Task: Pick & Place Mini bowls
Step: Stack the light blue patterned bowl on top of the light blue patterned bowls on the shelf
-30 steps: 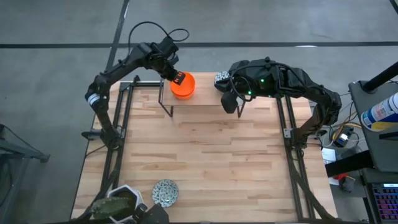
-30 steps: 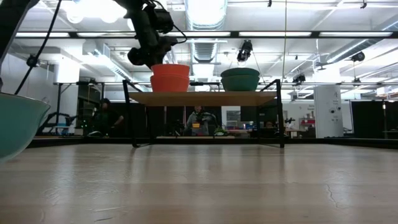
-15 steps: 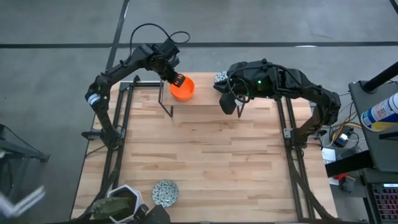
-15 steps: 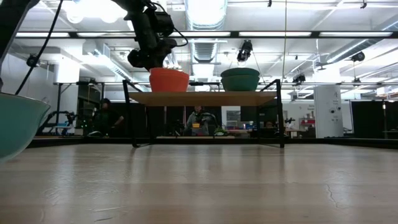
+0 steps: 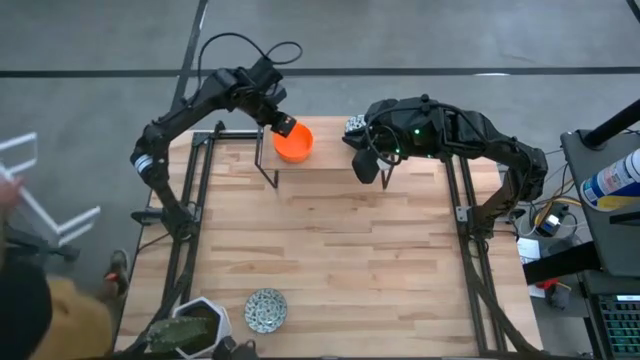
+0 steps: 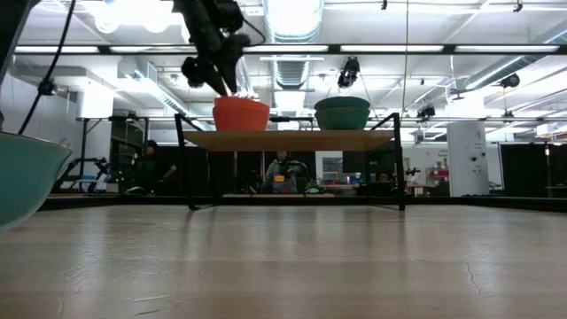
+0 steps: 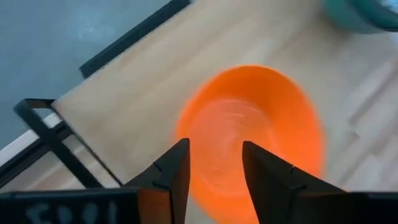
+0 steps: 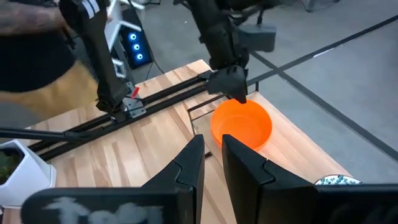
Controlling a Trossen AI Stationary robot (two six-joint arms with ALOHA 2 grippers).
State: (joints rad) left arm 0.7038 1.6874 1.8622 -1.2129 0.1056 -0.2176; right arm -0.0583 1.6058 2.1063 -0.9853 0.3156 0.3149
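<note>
I see my left gripper (image 5: 281, 122) just above the orange bowl (image 5: 294, 142), fingers parted and holding nothing, one finger (image 7: 173, 176) over the rim; the bowl sits upright on the raised shelf (image 6: 292, 139) at the table's far edge, plain bright orange; my right gripper (image 5: 368, 165) hangs over the shelf's right part, jaws nearly together, empty; a speckled bowl (image 5: 266, 309) rests near the front edge.

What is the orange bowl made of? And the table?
The orange bowl looks like plastic: one even bright colour and a smooth inside with a soft shine, though glazed ceramic can't be ruled out. The table looks like wood: pale planks joined side by side, with grain lines and a matte finish.
</note>
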